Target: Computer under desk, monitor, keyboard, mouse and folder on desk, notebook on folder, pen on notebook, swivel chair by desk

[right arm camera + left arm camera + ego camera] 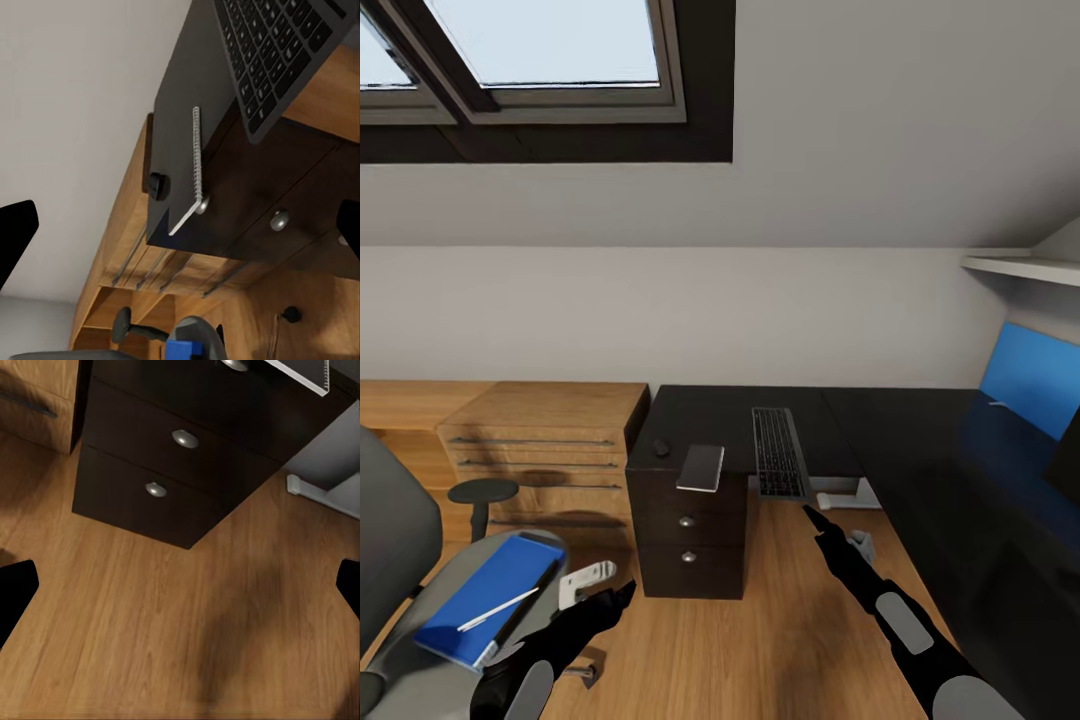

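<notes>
Head view has me facing the black desk (780,410), with my left gripper (622,592) low over the wood floor (780,640) near the swivel chair (400,540) and my right gripper (812,515) stretched toward the desk's front edge, just under the near end of the keyboard (780,452). Both of my hands are empty. In each wrist view my fingertips sit at opposite edges of the picture, so both pairs are spread wide with nothing between them. The keyboard lies on the desk with its near end overhanging the edge. The grey notebook (701,467) rests on the desk top above the three-drawer pedestal (690,540), also poking past the front edge, and a small black mouse (660,448) sits beside it, nearer the wall. The blue folder (490,598) lies on the chair's seat with the pen (498,608) across it. At the right edge of the head view I see a bright blue screen (1032,378) over the desk's far wing. A light-wood chest (540,440) stands left of the desk. My left wrist view looks down at the pedestal's drawers (172,472) and the floor.
</notes>
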Controlling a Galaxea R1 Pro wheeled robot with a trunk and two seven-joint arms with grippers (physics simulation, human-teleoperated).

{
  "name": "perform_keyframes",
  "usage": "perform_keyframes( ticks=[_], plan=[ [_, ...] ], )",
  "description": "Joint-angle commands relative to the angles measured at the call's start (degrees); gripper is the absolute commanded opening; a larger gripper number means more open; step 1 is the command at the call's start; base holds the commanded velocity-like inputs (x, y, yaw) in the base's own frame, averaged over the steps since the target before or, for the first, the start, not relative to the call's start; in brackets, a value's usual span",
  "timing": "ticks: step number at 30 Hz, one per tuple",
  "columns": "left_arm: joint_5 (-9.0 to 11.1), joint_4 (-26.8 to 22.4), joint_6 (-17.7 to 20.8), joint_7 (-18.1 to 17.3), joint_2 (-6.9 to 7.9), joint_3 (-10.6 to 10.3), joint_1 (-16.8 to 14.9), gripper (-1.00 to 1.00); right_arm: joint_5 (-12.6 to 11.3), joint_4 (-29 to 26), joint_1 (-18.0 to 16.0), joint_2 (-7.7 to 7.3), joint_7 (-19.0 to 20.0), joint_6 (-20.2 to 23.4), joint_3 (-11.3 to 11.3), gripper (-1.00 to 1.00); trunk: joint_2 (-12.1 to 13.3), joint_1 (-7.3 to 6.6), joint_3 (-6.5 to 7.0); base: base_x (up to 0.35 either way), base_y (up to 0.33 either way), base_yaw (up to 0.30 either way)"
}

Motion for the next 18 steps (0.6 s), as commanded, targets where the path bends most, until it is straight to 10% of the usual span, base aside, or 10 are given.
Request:
perform_keyframes(
  ticks=[1,9,18],
  plan=[
    [0.6,-0.1,0.4,0.5,0.05,-0.1,0.0,1.00,-0.6,0.0,0.0,-0.01,0.1,0.6,-0.1,1.00,-0.5,0.23,-0.25,0.000,0.000,0.000],
    [0.7,-0.2,1.1,0.5,0.04,-0.1,0.0,1.00,-0.6,0.0,0.0,0.00,0.3,0.4,-0.1,1.00,-3.7,1.99,-1.69,0.000,0.000,0.000],
    [5.5,-8.5,9.2,0.3,0.42,-0.1,0.0,1.00,-0.5,-0.4,0.0,-0.01,0.4,0.4,-0.1,1.00,-7.3,3.96,-3.31,0.000,0.000,0.000]
  ],
)
